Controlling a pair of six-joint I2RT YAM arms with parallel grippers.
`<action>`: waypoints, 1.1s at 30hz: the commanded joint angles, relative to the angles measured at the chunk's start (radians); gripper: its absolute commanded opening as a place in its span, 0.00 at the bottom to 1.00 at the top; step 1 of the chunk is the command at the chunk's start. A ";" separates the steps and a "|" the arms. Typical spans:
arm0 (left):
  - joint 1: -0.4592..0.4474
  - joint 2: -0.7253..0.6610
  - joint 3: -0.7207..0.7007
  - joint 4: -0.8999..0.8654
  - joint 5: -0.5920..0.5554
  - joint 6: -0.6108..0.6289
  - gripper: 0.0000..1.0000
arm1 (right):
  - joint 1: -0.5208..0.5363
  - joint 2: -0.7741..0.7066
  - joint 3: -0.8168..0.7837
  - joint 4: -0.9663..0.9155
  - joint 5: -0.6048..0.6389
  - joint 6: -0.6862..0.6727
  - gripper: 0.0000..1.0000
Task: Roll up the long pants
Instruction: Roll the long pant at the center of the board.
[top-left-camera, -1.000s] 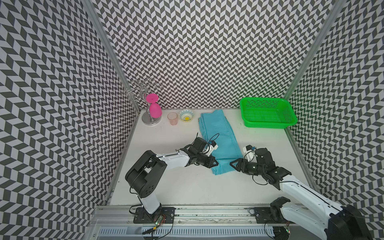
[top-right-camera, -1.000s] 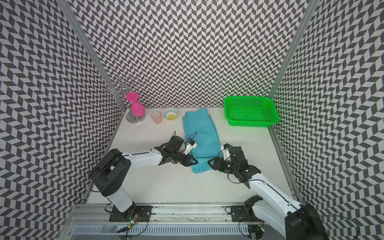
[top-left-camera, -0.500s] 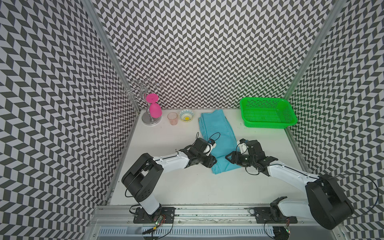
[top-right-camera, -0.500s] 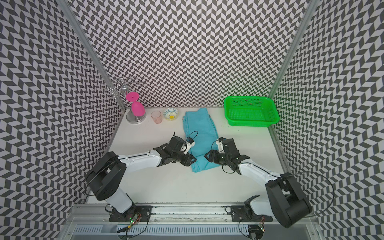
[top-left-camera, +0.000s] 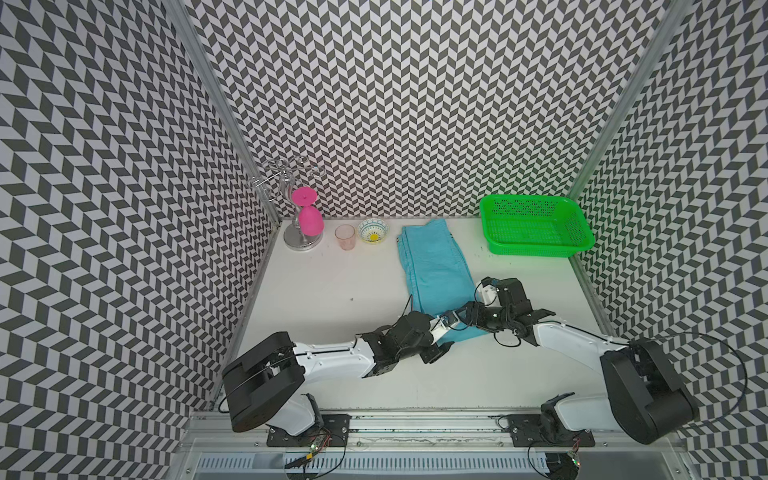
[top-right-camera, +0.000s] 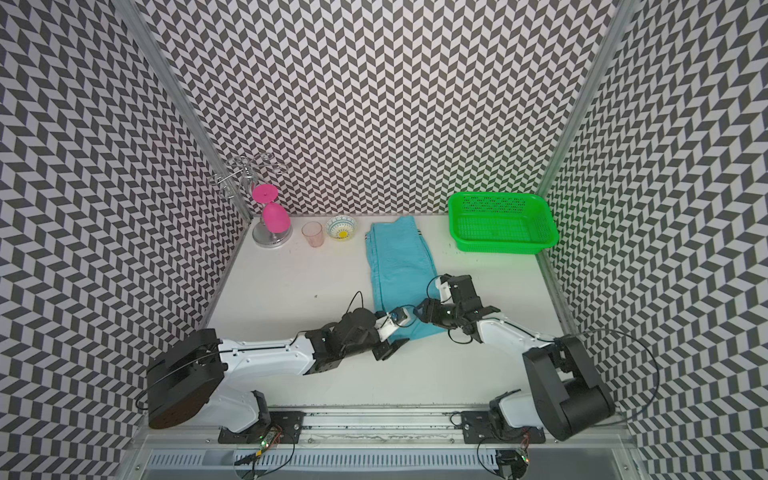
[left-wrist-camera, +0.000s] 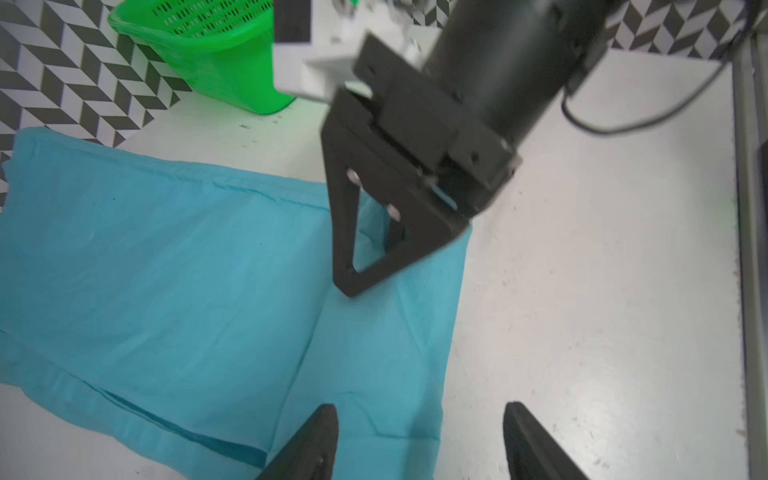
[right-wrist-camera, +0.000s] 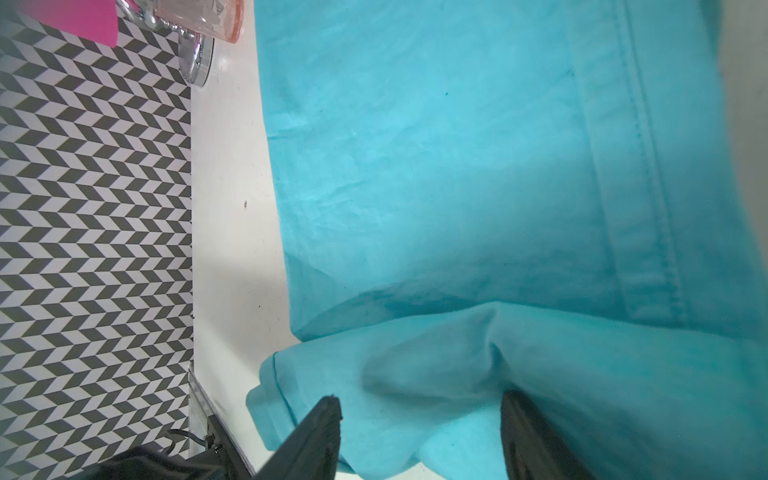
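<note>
The long pants (top-left-camera: 434, 266) (top-right-camera: 399, 266) are turquoise cloth folded into a long strip, running from the back wall toward the front in both top views. My left gripper (top-left-camera: 444, 343) (left-wrist-camera: 419, 407) is open at the near hem. One of its fingertips (left-wrist-camera: 324, 424) is over the cloth (left-wrist-camera: 187, 270) and the other is over bare table. My right gripper (top-left-camera: 469, 316) (right-wrist-camera: 419, 399) is open at the hem's right corner, with a raised fold of the cloth (right-wrist-camera: 457, 166) between its fingers. One right finger (left-wrist-camera: 374, 232) rests on the pants.
A green basket (top-left-camera: 536, 249) (left-wrist-camera: 216, 54) stands at the back right, close to the pants. At the back left stand a chrome rack with a pink glass (top-left-camera: 309, 220), a pink tumbler (top-left-camera: 345, 237) and a small patterned bowl (top-left-camera: 373, 231). Patterned walls enclose three sides.
My left gripper has opened and shifted from the pants' left edge to the near hem. My right arm has swung in from the right onto the pants' near end.
</note>
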 joint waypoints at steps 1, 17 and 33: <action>-0.004 0.041 -0.054 0.174 -0.034 0.112 0.70 | -0.026 0.031 0.026 0.008 -0.044 -0.043 0.65; -0.031 0.298 -0.020 0.241 -0.368 0.348 0.76 | -0.100 0.124 0.074 -0.023 -0.114 -0.129 0.65; -0.036 0.287 0.146 -0.048 -0.180 0.121 0.00 | -0.187 0.010 0.096 -0.136 -0.106 -0.181 0.65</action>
